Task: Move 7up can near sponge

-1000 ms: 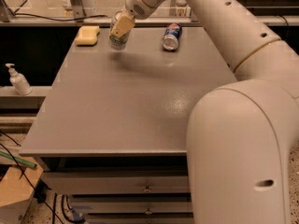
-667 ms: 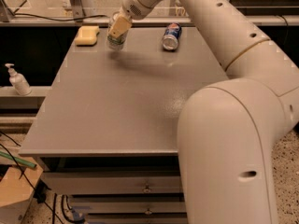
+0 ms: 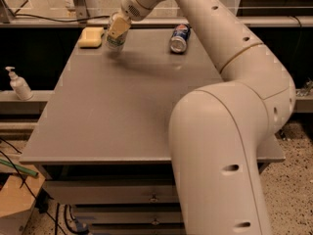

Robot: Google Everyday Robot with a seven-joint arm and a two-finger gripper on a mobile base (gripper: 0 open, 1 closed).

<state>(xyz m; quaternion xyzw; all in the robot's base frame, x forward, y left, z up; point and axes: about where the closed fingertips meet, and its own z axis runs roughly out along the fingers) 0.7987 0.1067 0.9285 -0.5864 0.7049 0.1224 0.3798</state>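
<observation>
Grey table [image 3: 122, 111] fills most of the view, with drawers under its front edge. The white robot arm [image 3: 230, 131] rises from 5 o'clock, bends at the right side and reaches back across to the far-left part of the top.

Off the table at 9 o'clock, a white pump bottle [image 3: 19, 84] stands on a lower ledge, not involved.

Sponge [image 3: 91, 36] lies flat at 11 o'clock of the tabletop, close to the far edge. Pepsi can [image 3: 179, 38] lies on its side at 1 o'clock, well apart from the sponge, untouched.

7up can [image 3: 115, 42] is at roughly 11 to 12 o'clock of the table, just beside the sponge, which sits at its 9 o'clock. The can looks about upright, slightly tilted. Whether its base touches the table or hangs just above it cannot be told.

Gripper [image 3: 117, 27] sits over the can's upper half, coming in from 1 o'clock, opening around the can with one tan finger pad [image 3: 116, 29] across its side.

Step judged: end of the carry, placement phase. The can is already near the sponge, so the goal position looks reached. The next move likely calls for lifting straight up so the can does not tip or bump the sponge.
</observation>
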